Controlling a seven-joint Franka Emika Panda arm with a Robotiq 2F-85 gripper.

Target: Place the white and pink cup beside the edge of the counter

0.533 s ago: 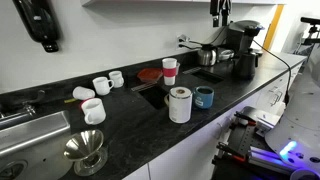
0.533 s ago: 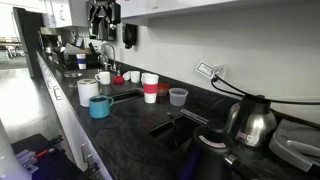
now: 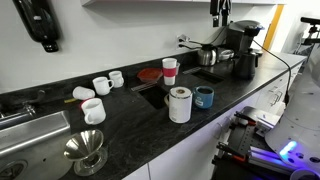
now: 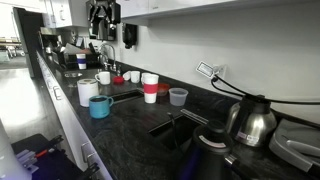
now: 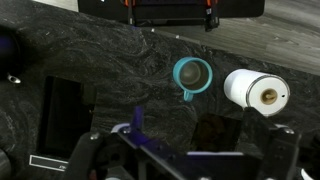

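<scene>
The white and pink cup (image 3: 170, 70) stands upright toward the back of the black speckled counter (image 3: 130, 125), next to a red plate (image 3: 150, 74). It also shows in an exterior view (image 4: 151, 88). It is out of the wrist view. My gripper (image 3: 218, 11) hangs high above the counter, far from the cup, and also shows near the top of an exterior view (image 4: 103, 15). In the wrist view its fingers (image 5: 187, 150) are spread wide with nothing between them.
A blue cup (image 3: 204, 97) (image 5: 192, 75) and a white canister (image 3: 180, 104) (image 5: 257, 90) stand near the counter's front edge. White mugs (image 3: 101, 85), a steel funnel (image 3: 85, 150), the sink (image 3: 20, 130), a kettle (image 3: 208, 55) and a coffee machine (image 3: 243, 45) are around.
</scene>
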